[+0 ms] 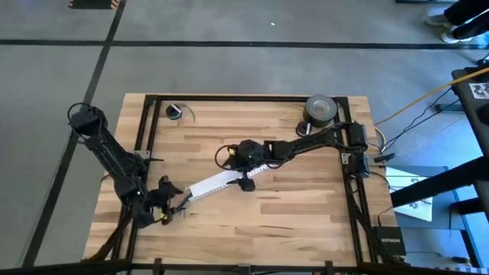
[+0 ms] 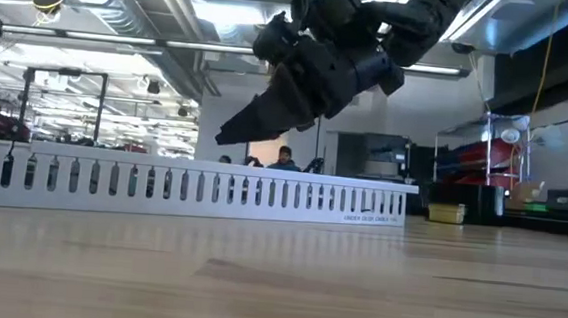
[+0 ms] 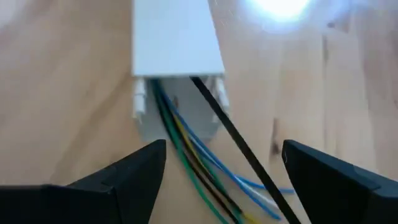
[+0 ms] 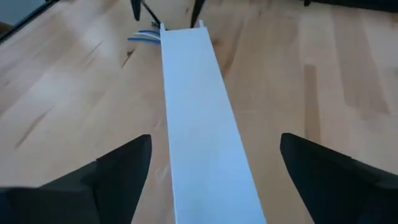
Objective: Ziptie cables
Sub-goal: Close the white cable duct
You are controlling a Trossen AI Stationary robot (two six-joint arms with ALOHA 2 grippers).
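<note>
Hands, both spread: your left hand (image 3: 221,180) hovers over the cables (image 3: 186,149) and one ziptie (image 3: 233,140) leaving one white slotted duct (image 4: 202,106); your right hand (image 4: 208,180) straddles that duct on the tabletop (image 1: 306,206).

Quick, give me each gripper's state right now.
Left gripper: open, holding nothing, at the cables and ziptie.
Right gripper: open, holding nothing, above the white duct.
</note>
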